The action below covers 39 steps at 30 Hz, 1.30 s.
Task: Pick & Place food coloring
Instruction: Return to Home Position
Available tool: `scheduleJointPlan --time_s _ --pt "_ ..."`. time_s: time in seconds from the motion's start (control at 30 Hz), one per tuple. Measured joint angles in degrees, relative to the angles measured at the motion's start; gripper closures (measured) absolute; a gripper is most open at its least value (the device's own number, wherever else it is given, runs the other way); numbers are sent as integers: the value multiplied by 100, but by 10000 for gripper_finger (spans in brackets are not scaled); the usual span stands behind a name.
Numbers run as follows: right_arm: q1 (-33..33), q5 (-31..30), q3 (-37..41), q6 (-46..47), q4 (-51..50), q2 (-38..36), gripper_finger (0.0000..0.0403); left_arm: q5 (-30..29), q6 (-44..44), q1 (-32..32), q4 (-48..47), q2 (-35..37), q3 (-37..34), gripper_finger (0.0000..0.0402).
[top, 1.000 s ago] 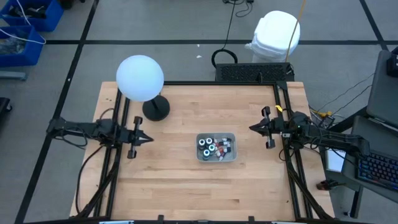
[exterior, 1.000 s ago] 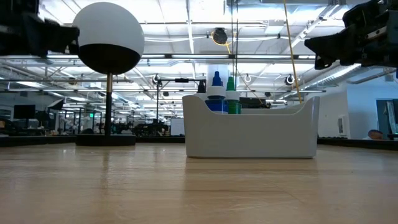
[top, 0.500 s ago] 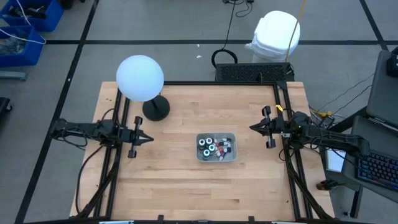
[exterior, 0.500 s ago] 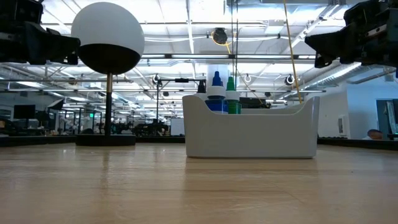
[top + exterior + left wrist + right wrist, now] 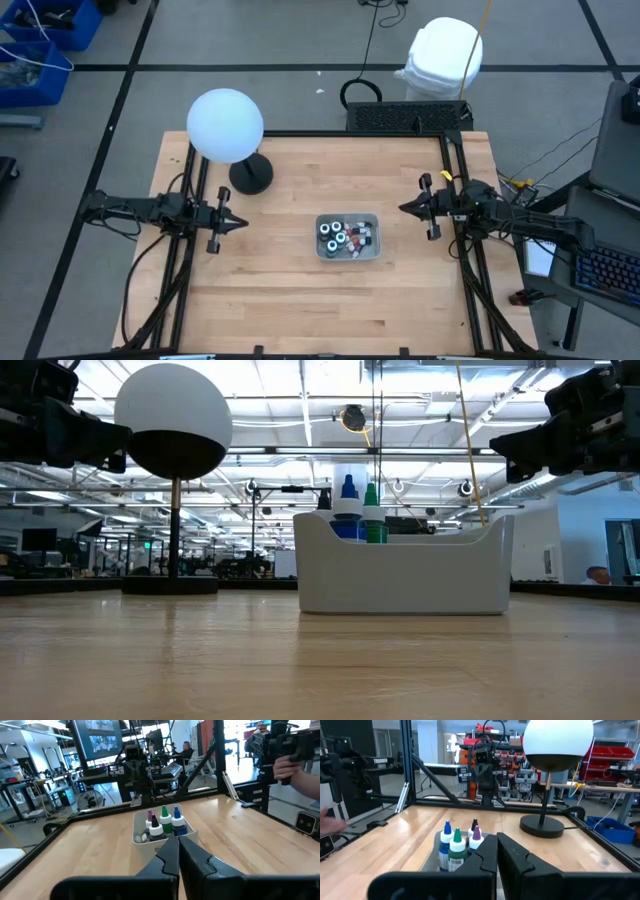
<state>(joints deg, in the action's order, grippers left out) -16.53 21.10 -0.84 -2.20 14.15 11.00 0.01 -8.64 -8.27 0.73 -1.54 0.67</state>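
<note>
Now | food coloring (image 5: 340,238) in bin (image 5: 347,216), between left fingers (image 5: 162,862) and right fingers (image 5: 512,859) | both clenched, empty

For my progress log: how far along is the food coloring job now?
Done: the food coloring bottles stand in the gray bin, none visible outside it. In hand: nothing; the left gripper and right gripper hang shut, apart from the bin. Left: apparently nothing.

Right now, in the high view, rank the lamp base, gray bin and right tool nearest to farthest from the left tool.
1. The lamp base, left side, close to the left tool.
2. The gray bin, mid-table.
3. The right tool, beyond the bin, right side.
</note>
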Motion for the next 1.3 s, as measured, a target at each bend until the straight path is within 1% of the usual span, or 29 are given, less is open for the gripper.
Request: scheduleJointPlan --time_s 0.13,0.27,0.47,0.6,1.3 --pt "0 0 0 131 7 0 403 0 -2 0 23 0 0 397" --pt "0 2 0 216 11 0 403 -2 -2 0 65 0 -2 396" --pt "0 2 0 162 13 0 403 -2 -4 0 86 0 -4 367" --pt "0 2 0 157 13 0 403 -4 -6 0 101 0 -4 356" --pt "0 2 2 155 13 0 403 -4 -8 0 112 0 -7 362"
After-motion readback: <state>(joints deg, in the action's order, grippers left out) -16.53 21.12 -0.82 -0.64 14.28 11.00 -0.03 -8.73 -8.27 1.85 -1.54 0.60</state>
